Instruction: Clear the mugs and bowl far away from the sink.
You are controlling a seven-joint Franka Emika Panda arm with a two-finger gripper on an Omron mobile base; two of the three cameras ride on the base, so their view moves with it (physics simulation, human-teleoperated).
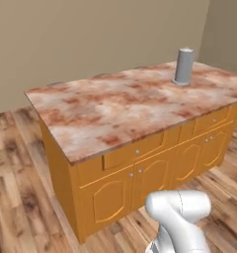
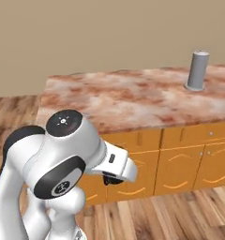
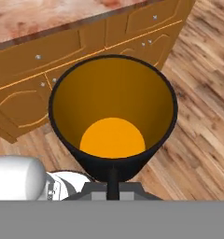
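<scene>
Black mug with orange inside (image 3: 113,123) sits right in front of the hand camera, mouth facing the lens, rim near the bottom of the view where the fingers (image 3: 113,179) come up. The dark handle shows against the near wall of the mug; fingers are clenched on that handle, so the mug is being carried, not resting on anything. In the right base view the gripper (image 2: 112,179) is tucked low under the white forearm, well short of the counter (image 2: 133,101), with floor below it. Reads as a transport pose: mug held close to the body while the base faces the island.

The island counter looks like the drop spot, judged from the task: it has no sink in it, so it counts as far away. Wide bare marble top (image 1: 110,106), only a grey cylinder (image 1: 183,66) standing upright near the far corner, well apart from the free area.

Hard to tell:
- Mug itself is hidden behind the arm in the right base view; only a dark bit under the wrist.
- Mug's far outer wall and base are cut off by its own rim.
- What the grey cylinder is: cannot tell.
- Cabinet fronts (image 3: 62,56) run out of frame on the right in the right base view.
</scene>
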